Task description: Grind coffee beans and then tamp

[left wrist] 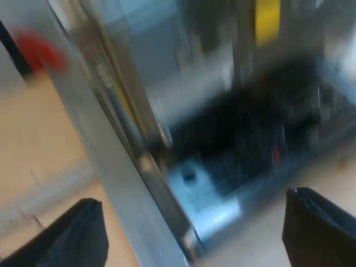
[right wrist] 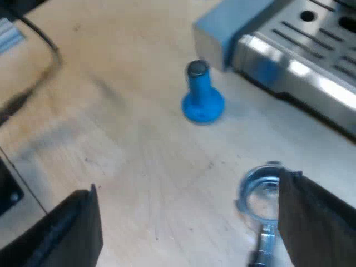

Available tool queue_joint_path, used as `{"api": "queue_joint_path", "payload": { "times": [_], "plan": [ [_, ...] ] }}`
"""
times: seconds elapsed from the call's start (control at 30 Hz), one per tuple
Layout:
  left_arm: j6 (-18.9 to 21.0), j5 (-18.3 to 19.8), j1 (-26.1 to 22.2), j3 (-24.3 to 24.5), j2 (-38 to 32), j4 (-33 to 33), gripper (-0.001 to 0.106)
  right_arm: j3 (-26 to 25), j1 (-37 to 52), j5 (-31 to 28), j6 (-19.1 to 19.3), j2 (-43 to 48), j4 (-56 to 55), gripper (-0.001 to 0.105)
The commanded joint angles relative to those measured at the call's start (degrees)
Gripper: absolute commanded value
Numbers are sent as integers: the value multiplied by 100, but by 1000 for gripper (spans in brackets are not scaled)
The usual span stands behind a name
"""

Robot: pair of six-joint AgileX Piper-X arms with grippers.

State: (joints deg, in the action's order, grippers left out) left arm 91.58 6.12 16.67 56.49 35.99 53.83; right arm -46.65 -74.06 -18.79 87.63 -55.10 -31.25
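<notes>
My right gripper (right wrist: 189, 233) hangs open over the wooden table (right wrist: 128, 150), nothing between its fingers. The metal holder (right wrist: 260, 194) lies flat on the table close beside one right finger (right wrist: 317, 222), its round basket empty and its handle running back under the gripper. The blue tamper (right wrist: 203, 95) stands upright on its base, farther off, near the espresso machine's drip tray (right wrist: 311, 50). My left gripper (left wrist: 194, 233) is open, close to a shiny metal edge of the espresso machine (left wrist: 117, 167); beyond that edge is a dark recess (left wrist: 261, 133).
A blurred red shape (left wrist: 39, 50) shows past the machine's metal edge, and a yellow patch (left wrist: 268, 19) higher on the machine; I cannot tell what either is. A pale blue block (right wrist: 228, 25) sits by the drip tray's corner. Bare wood lies between tamper and holder.
</notes>
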Motion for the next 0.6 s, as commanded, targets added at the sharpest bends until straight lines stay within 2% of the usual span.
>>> {"api": "queue_joint_path", "payload": {
  "times": [0.03, 0.1, 0.23, 0.27, 0.3, 0.33, 0.37, 0.4, 0.5, 0.53, 0.6],
  "plan": [
    [186, -72, -72, 422, 20, -16, 68, -638, 349, -6, 231, 217, -1232, 69],
    [301, -76, -250, 810, 190, -16, 68, -1180, 892, 134, 220, 305, -1891, 69],
    [333, 132, -734, 1292, 459, 3, 68, -1762, 1867, 508, 259, 413, -2519, 69],
    [335, 173, -765, 1332, 479, 1, 68, -1795, 1867, 528, 262, 414, -2552, 69],
    [353, 245, -884, 1404, 536, 1, 68, -1945, 2212, 621, 267, 452, -2669, 69],
    [466, 395, -1059, 1480, 627, 1, 68, -2142, 2965, 969, 440, 531, -2865, 69],
    [723, 649, -1319, 1518, 750, 13, 68, -2189, 3440, 1151, 481, 590, -2888, 69],
    [759, 808, -1477, 1516, 797, 42, 68, -2190, 3852, 1282, 524, 645, -2883, 69],
    [758, 887, -1697, 1516, 856, 217, 68, -2190, 5116, 1656, 786, 788, -2992, 69],
    [758, 872, -1709, 1516, 855, 242, 68, -2190, 5279, 1731, 834, 807, -3013, 69],
    [758, 866, -1707, 1516, 855, 244, 68, -2190, 6204, 1953, 1190, 910, -3090, 69]
  ]
}}
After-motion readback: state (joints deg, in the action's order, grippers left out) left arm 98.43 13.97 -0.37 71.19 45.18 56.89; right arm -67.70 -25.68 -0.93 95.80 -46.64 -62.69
